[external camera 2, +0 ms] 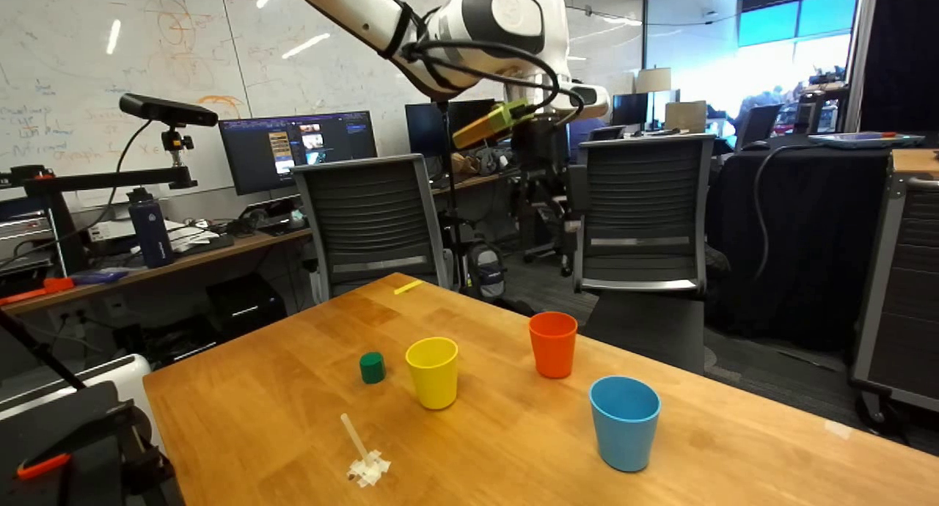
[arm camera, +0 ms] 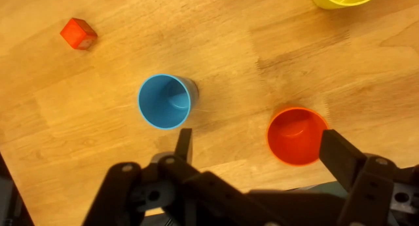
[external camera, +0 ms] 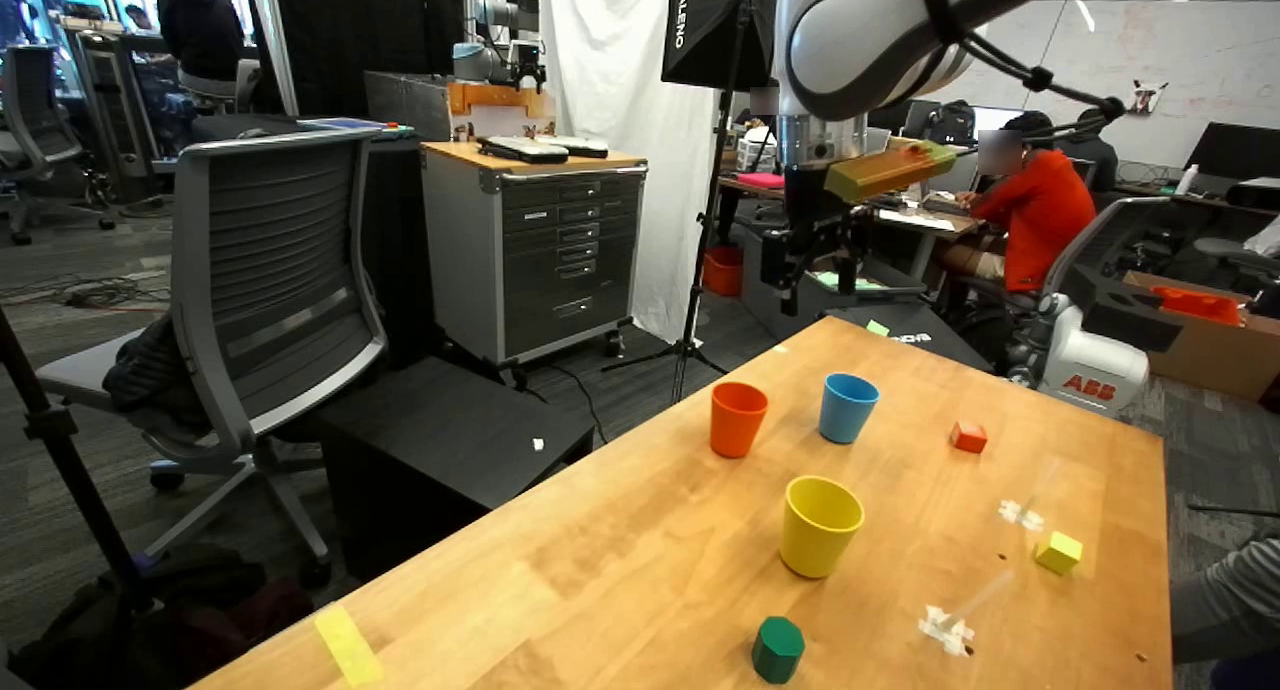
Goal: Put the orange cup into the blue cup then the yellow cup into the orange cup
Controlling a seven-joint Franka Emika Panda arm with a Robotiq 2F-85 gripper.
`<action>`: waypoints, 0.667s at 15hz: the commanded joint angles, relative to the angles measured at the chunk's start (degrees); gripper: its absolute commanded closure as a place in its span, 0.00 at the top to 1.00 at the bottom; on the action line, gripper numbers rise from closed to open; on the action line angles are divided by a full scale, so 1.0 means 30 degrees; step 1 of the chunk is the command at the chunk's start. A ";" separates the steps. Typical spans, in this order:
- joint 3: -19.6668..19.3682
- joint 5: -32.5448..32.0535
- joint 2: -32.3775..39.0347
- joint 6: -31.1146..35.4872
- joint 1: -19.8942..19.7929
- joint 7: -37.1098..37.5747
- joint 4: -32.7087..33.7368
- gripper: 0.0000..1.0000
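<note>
The orange cup (external camera: pixel 739 430) stands upright near a long edge of the wooden table, beside the blue cup (external camera: pixel 846 415), also upright. A yellow cup (external camera: pixel 818 545) is set apart from both. All three stand separately in both exterior views; the orange cup (external camera 2: pixel 554 350), blue cup (external camera 2: pixel 625 431) and yellow cup (external camera 2: pixel 433 380) look empty inside. My gripper (arm camera: pixel 257 130) is open, high over the table, with nothing held. In the wrist view its right finger overlaps the rim of the orange cup (arm camera: pixel 294 139), while the left fingertip appears just below the blue cup (arm camera: pixel 163 103). The yellow cup (arm camera: pixel 347 0) is cut off at the top.
A small red block (arm camera: pixel 77 34) lies beyond the blue cup. A yellow block (external camera: pixel 1058 553) and a green block (external camera: pixel 777 650) lie on the table (external camera: pixel 600 570). Two thin sticks rise from white tape patches (external camera 2: pixel 368 468). Chairs stand past the table edges.
</note>
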 commanded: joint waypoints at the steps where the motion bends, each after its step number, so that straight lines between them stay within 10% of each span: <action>1: -0.0299 -0.0684 0.1310 0.0753 0.0629 0.0079 0.0741 1.00; 10: -0.0143 -0.0801 0.4762 -0.0203 0.2182 0.0320 0.3760 1.00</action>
